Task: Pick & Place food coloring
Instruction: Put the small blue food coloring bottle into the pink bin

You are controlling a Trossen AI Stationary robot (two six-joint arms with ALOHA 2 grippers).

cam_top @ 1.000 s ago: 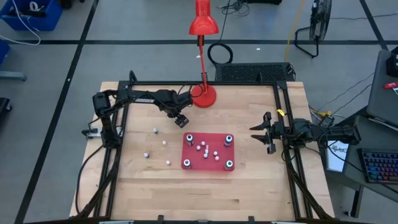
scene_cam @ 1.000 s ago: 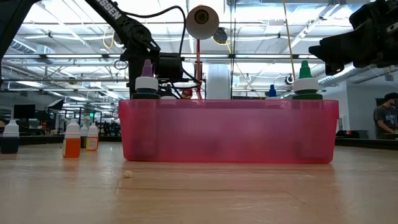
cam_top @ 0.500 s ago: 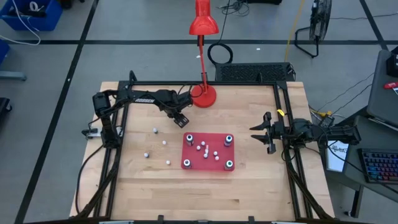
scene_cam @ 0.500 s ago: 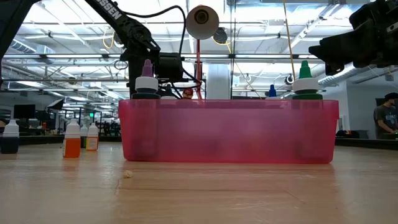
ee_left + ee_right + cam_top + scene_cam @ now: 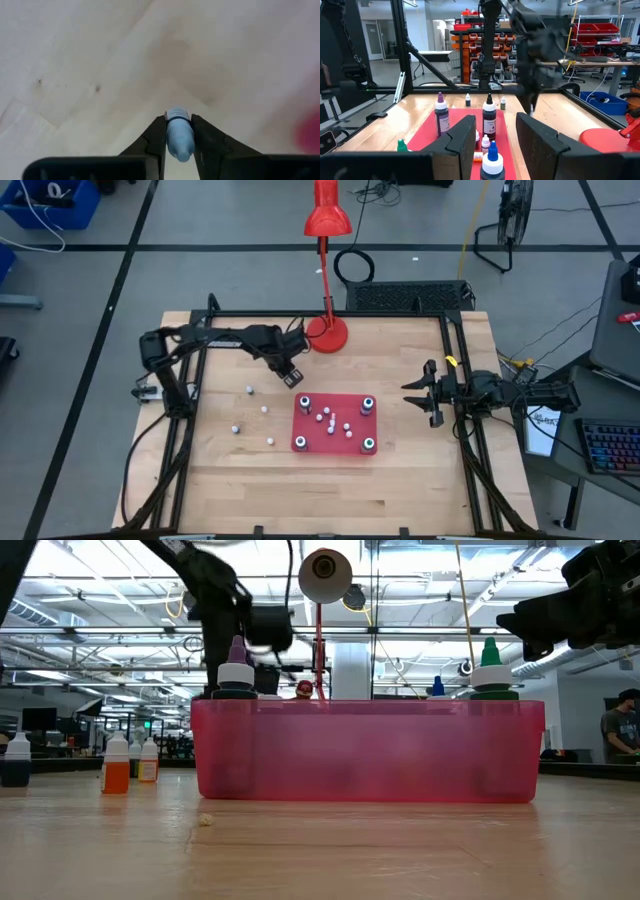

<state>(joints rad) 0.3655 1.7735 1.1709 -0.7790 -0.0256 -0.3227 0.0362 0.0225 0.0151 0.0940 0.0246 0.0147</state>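
My left gripper [image 5: 178, 131] is shut on a tiny pale-blue food coloring bottle [image 5: 178, 134] above the bare wood, just beyond the far left corner of the red tray [image 5: 335, 442]. In the high view this gripper [image 5: 289, 372] hides the bottle. Small white-capped bottles and larger dark-topped vials [image 5: 368, 405] stand in the tray. Several more small bottles [image 5: 264, 409] stand upright on the table left of it. My right gripper [image 5: 424, 392] waits open at the table's right side, pointing level at the tray. My left gripper pinches the small bottle by its two opposite sides [image 5: 170, 131] between its two fingertips [image 5: 158, 136]. The fingers come from above, pointing down. The bottle is lifted clear of the table, with the wood blurred well below it.
A red desk lamp stands on its round base [image 5: 327, 335] at the table's far edge, close behind my left gripper. In the low view the tray's pink wall [image 5: 370, 750] spans the middle, and loose bottles [image 5: 116, 765] stand on the table to its left.
My left gripper has risen a little near the tray's far left corner and shows blurred in the low view. The arm's elbow has swung toward the table's left edge. My right arm has kept still.
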